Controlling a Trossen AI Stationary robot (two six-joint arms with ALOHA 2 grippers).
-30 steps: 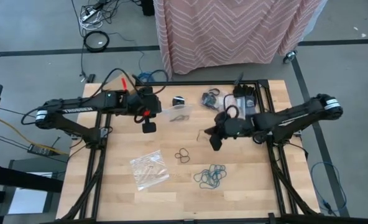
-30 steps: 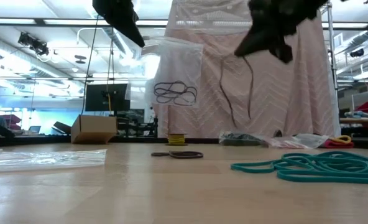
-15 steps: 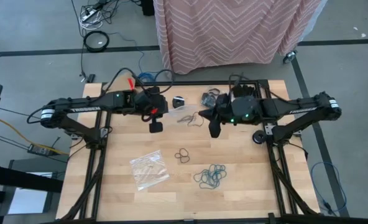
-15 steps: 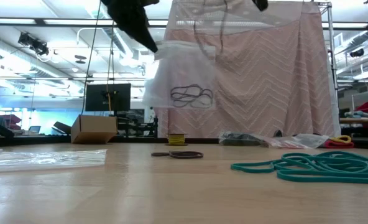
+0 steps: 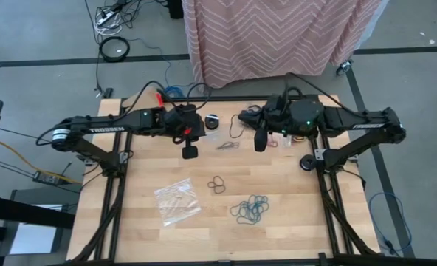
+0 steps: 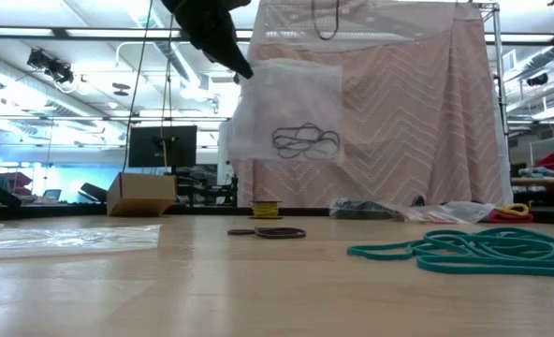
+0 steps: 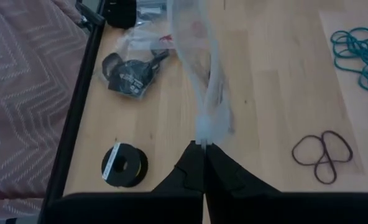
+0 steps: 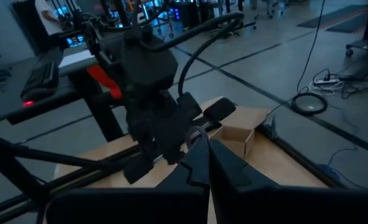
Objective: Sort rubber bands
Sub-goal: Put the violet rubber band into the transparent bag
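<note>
While both arms hang over the far half of the tabletop (image 5: pixel 292 222), the clutter runs like this, left to right. Near the front-left sits a clear plastic bag (image 5: pixel 177 201), flat on the wood. The left gripper (image 7: pixel 204 148) is up in the air w/ fingers pinched shut on the top edge of a second clear bag (image 6: pixel 286 117), which dangles w/ a few black bands (image 6: pixel 304 140) inside. By the far edge lies a small black disc (image 5: pixel 212 120). Mid-tabletop: one brown band (image 5: pixel 217 184), twisted into three loops. Front-center, a loose heap of teal bands (image 5: pixel 249 210), well apart from the brown band. The right gripper (image 5: pixel 260 142) hangs near the far edge, fingers closed on a black band (image 5: pixel 238 125) looping out toward the disc. Behind it, a pile of black bands & crinkly bags (image 5: pixel 251 115) at the far edge, partly hidden by the arm. Tabletop is light wood planks in a black frame. Beyond it, a pink zigzag cloth (image 5: pixel 277 37); gray floor w/ cables; a cardboard box (image 6: pixel 140 193) in the low view.
</note>
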